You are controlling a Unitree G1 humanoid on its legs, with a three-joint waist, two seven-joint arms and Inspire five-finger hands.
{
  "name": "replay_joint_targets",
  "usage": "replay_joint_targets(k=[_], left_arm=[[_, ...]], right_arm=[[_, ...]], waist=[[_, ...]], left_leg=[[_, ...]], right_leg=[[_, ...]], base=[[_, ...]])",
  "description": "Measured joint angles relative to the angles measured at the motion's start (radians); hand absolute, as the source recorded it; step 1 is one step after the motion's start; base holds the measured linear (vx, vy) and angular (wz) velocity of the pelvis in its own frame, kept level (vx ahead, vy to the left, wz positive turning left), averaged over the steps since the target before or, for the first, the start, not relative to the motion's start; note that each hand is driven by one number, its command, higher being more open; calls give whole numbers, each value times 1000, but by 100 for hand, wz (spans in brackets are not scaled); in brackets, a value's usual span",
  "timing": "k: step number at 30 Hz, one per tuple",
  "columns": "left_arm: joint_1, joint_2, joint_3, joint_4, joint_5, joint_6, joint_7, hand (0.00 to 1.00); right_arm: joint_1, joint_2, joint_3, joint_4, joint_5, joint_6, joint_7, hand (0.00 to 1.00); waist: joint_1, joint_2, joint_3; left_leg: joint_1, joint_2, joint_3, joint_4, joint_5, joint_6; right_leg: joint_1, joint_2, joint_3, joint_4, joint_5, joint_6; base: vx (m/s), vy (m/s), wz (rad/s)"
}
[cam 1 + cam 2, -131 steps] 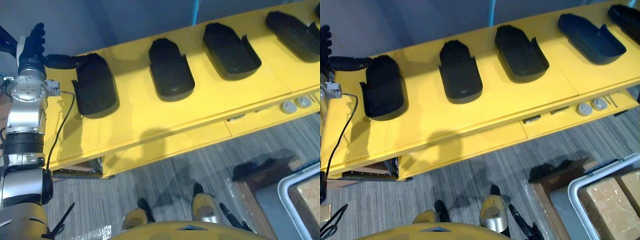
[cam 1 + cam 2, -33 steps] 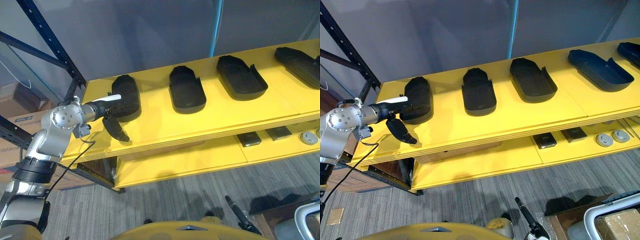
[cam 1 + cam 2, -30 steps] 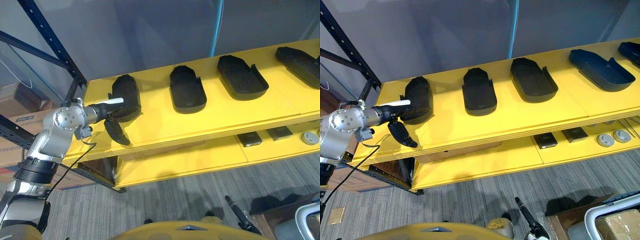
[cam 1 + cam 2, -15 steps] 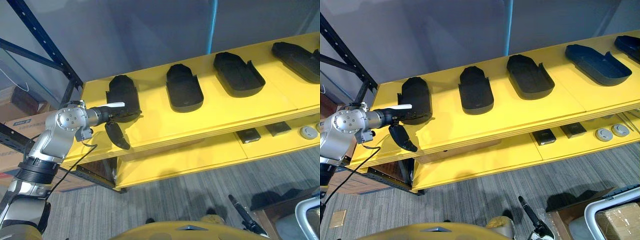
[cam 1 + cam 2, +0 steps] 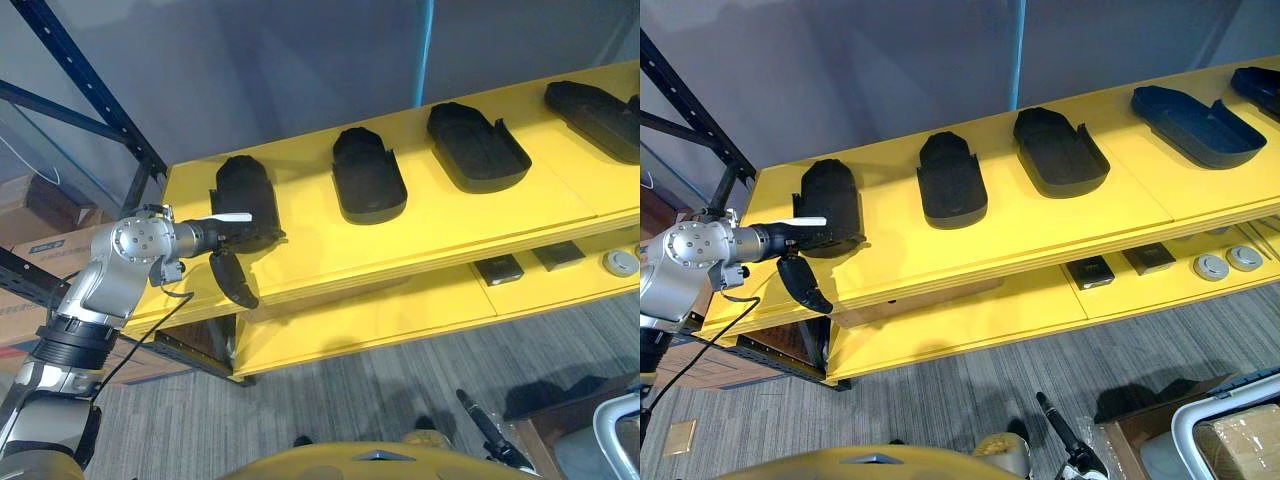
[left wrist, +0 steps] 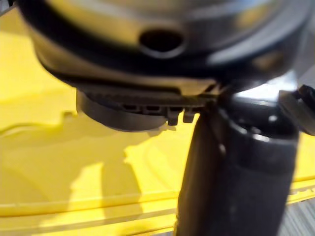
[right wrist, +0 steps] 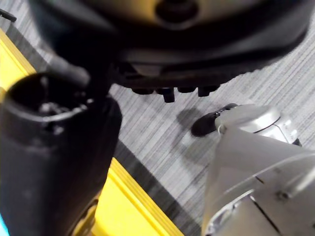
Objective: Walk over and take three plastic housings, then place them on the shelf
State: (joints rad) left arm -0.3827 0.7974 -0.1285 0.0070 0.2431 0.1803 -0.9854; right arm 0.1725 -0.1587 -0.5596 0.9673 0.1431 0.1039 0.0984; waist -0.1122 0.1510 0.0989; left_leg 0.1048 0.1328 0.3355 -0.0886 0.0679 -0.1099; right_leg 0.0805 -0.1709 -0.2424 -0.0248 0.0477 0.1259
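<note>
Several black plastic housings lie in a row on the yellow shelf: the leftmost, a second, a third and another at the right. My left hand is open at the shelf's front left edge, just before the leftmost housing. Its white-backed fingers reach over that housing's near end; I cannot tell if they touch. Its thumb hangs toward the shelf edge and the hand holds nothing. My right hand hangs relaxed and open above the grey floor, with nothing in it.
A lower yellow shelf carries small dark boxes and a round disc. A dark blue rack upright and cardboard boxes stand at the left. A white-rimmed bin sits on the floor at the lower right.
The camera has drawn back from the shelf. My left hand has come away from the leftmost housing's far end to the shelf's front edge, sinking a little in the last second.
</note>
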Motion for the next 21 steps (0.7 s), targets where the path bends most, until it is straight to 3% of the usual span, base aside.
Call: replay_joint_targets(k=[6,9,12,14,16,18,20,21], left_arm=[[11,0,0,-19,0,6,2,100],[40,0,-1,-18,0,22,71,100],[45,-1,0,-17,-32,41,239,100],[45,-36,46,-14,-94,38,498,100],[46,-91,108,-1,-127,-6,666,100],[51,-175,196,3,-140,-97,842,100],[89,-271,276,-22,-163,-273,1028,100],[101,-294,284,-36,-163,-314,1061,100]], right_arm=[[-10,-1,0,0,0,19,0,100],[-13,-1,0,-1,0,19,0,100],[-10,-1,0,-1,0,18,0,100],[-9,-1,0,0,-2,12,0,100],[-5,0,0,1,-4,-1,-1,100],[8,3,0,2,-11,-25,-1,100],[24,10,-1,13,-12,-46,-1,100],[29,13,-1,17,-12,-51,-1,100]], waist=[[0,8,6],[-2,11,9],[1,5,13],[4,-7,21],[6,-13,26],[6,-21,29],[5,-32,30],[8,-35,30]], left_leg=[[0,0,0,0,-1,0],[0,0,0,0,-1,0],[1,0,-1,0,-1,0],[4,-1,-1,0,0,0],[4,-1,-2,0,0,0],[5,0,-3,1,0,0],[8,0,-3,1,-1,0],[8,0,-3,2,-1,0]], right_leg=[[7,1,-2,-13,6,1],[7,1,-2,-14,6,1],[9,2,-2,-14,6,1],[11,1,-2,-13,7,1],[11,1,-2,-12,7,1],[11,1,-3,-9,6,1],[12,2,-3,-8,5,-1],[13,2,-4,-8,5,-1]], base=[[0,0,0],[0,0,0],[0,0,0],[0,0,0],[0,0,0],[0,0,0],[0,0,0],[0,0,0]])
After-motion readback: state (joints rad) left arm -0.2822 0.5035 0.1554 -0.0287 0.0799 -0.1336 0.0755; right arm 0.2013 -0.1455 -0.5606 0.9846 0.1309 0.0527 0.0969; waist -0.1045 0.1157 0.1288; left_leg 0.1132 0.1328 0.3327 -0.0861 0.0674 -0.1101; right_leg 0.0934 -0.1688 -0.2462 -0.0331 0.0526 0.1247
